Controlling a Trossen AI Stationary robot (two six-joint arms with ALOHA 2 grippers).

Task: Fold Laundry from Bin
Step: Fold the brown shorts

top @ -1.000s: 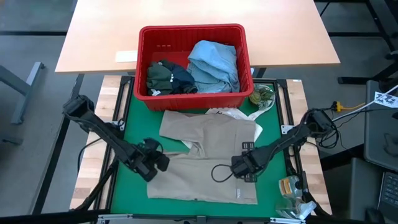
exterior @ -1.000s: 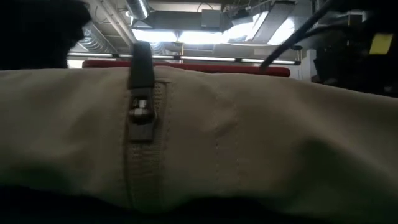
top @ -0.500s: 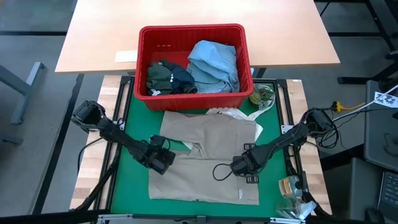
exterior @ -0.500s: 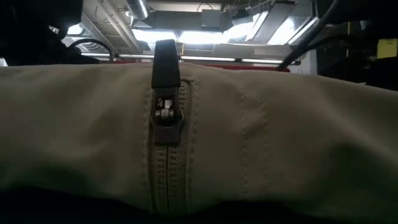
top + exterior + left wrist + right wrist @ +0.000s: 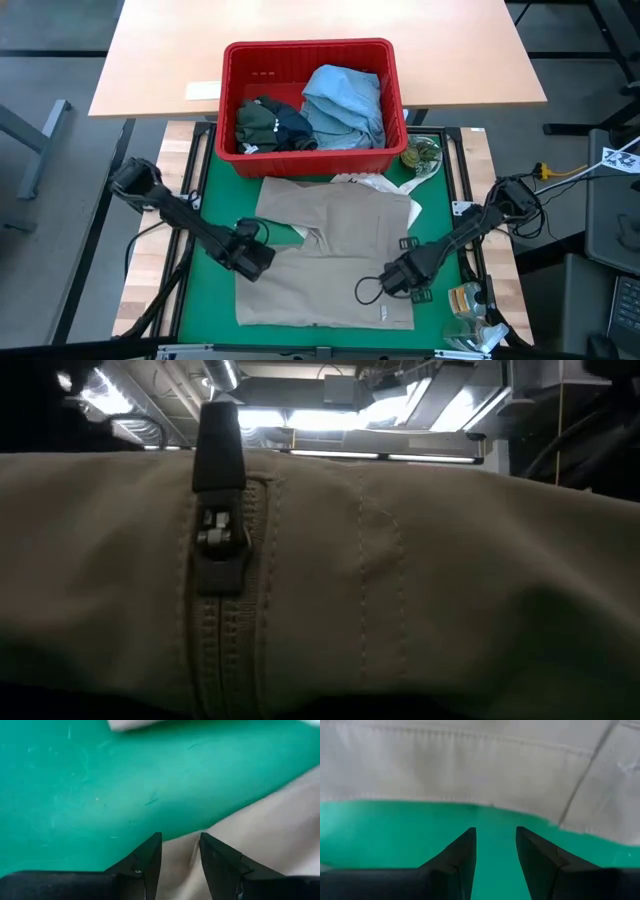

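Surface: we see a green mat [image 5: 210, 205] on the work table, with a pale wooden tabletop [image 5: 320, 25] beyond it at 12 o'clock.
Left gripper: we find the left gripper [image 5: 262, 252] at about 8 o'clock on the mat, at the left edge of the beige garment [image 5: 330, 255]. In the left wrist view its fingers [image 5: 150, 857] stand a narrow gap apart, with a fold of beige cloth between the tips; we cannot tell whether they pinch it.
Beige garment: we see it spread flat across the middle of the mat, touching the mat on all sides. In the low view its cloth fills the picture, with a zipper pull [image 5: 217, 460] standing upright on the seam.
Bin: we see the red bin [image 5: 312, 55] at 12 o'clock, straddling the far edge of the mat, just beyond the beige garment.
Laundry in bin: we see a dark olive-green garment [image 5: 258, 120] on the bin's left side, a navy piece [image 5: 295, 125] just beside it, and a light blue shirt [image 5: 345, 100] on the right.
Right gripper: we find the right gripper [image 5: 392, 282] at about 4 o'clock, over the garment's lower right part. In the right wrist view its fingers [image 5: 460, 855] are narrowly parted over bare green mat, holding nothing, with the garment's hem just ahead.
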